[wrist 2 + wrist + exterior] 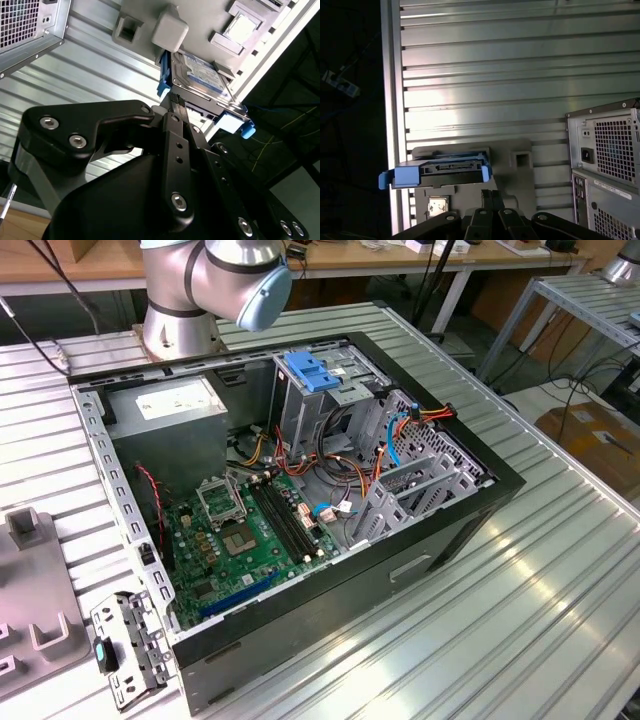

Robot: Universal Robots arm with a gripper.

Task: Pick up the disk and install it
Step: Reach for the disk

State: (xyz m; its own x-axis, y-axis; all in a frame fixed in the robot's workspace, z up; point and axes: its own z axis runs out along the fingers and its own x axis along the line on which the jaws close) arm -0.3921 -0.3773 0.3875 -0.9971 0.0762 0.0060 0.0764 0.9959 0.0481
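Observation:
The disk [200, 75] is a flat silver-black drive with a white-and-blue label and blue side rails. It lies on a grey fixture plate [200, 20] at the edge of the ribbed metal table. In the first wrist view the disk [440, 170] shows end-on, with its blue handle across the front. My gripper [173, 98] hovers just short of the disk's near edge, beside one blue rail. Its two black fingers [487, 196] are pressed together with nothing between them.
The open computer case [300, 490] lies on the table with the motherboard, cables and a drive cage [320, 400] topped by a blue bracket [310, 370]. Its perforated rear panel [610, 150] stands close beside the fixture. The table edge [390, 100] runs past the disk.

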